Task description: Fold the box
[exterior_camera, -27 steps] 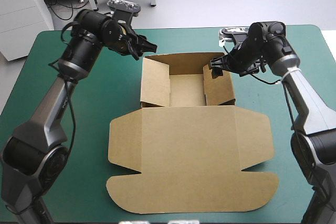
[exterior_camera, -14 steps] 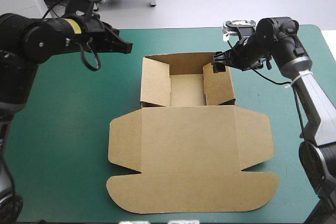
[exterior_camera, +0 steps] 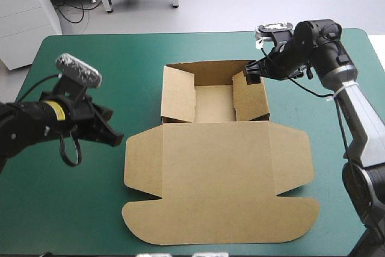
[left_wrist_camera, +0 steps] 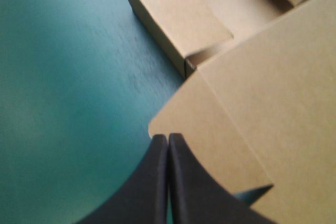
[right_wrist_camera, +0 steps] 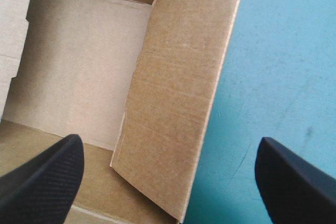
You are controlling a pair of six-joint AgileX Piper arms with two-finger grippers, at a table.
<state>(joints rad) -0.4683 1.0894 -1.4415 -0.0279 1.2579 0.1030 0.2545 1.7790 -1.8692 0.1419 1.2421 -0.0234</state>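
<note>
1. The table (exterior_camera: pixel 72 209) has a teal-green cover. The box (exterior_camera: pixel 219 176) lies at its middle, with the tray (exterior_camera: pixel 213 103) toward the far edge, walls raised, and the lid (exterior_camera: pixel 222 209) flat toward the near edge.
2. The left gripper (exterior_camera: pixel 114 139) is high over the cover, and its fingers meet in one point. In its wrist view the gripper (left_wrist_camera: pixel 168 137) is just beside the rounded corner of the lid's left flap (left_wrist_camera: pixel 210 129). It does not touch the flap. The box (left_wrist_camera: pixel 273 93) is cut off by that view's edges.
3. The right gripper (exterior_camera: pixel 249 76) is at the far end of the tray's right wall (exterior_camera: pixel 251 97). In its wrist view the gripper (right_wrist_camera: pixel 169 141) has its fingers wide apart, the wall (right_wrist_camera: pixel 173 98) between them. Contact cannot be made out.
4. Earlier the left gripper was raised near the tray's far left corner. It has since swung over to the lid's left side. The right gripper has barely moved, and the box lies unchanged.
</note>
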